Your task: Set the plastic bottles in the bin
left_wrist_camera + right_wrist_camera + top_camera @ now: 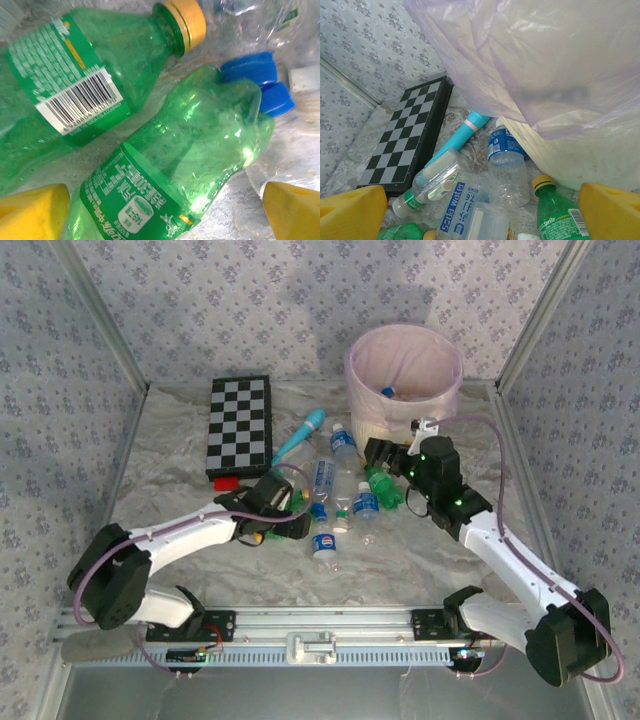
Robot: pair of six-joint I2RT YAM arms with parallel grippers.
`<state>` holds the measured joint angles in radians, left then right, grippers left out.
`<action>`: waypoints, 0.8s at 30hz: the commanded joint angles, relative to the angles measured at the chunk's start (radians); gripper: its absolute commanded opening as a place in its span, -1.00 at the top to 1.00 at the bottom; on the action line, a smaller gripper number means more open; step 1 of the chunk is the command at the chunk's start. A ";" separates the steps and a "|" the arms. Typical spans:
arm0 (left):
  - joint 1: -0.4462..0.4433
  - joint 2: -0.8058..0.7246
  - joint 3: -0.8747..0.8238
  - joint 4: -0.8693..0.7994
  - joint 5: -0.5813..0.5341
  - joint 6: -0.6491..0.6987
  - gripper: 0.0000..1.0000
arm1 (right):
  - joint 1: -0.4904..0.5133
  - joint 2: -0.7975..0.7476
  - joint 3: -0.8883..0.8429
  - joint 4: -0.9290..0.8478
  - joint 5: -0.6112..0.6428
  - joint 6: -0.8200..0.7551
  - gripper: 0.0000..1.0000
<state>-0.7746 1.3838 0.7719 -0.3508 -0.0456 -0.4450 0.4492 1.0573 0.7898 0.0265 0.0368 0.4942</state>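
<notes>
Pick step: L gripper (160,215) spread wide, low over a green bottle (190,145) lying between its pads; R gripper (378,452) also spread, beside bin (365,390); bottles (335,495) piled mid-table near bin, so next prob. L must close on it & lift to rim.
</notes>
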 commanded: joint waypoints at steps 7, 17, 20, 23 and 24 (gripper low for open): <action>-0.028 0.030 0.020 -0.046 -0.010 -0.001 -0.92 | 0.012 0.048 0.034 0.029 -0.010 0.028 -1.00; -0.029 0.069 -0.004 -0.017 -0.053 0.015 -0.88 | 0.024 0.067 0.051 0.020 -0.009 0.023 -1.00; -0.028 0.084 -0.004 -0.008 -0.066 0.027 -0.82 | 0.026 0.065 0.054 0.015 -0.005 0.021 -1.00; -0.029 0.098 -0.005 -0.001 -0.066 0.039 -0.69 | 0.029 0.065 0.053 0.014 -0.001 0.020 -1.00; -0.029 0.101 -0.005 0.000 -0.069 0.041 -0.66 | 0.031 0.066 0.053 0.012 0.000 0.021 -1.00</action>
<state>-0.7952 1.4719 0.7712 -0.3622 -0.0940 -0.4267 0.4721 1.1263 0.8104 0.0338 0.0296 0.5095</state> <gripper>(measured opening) 0.841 0.999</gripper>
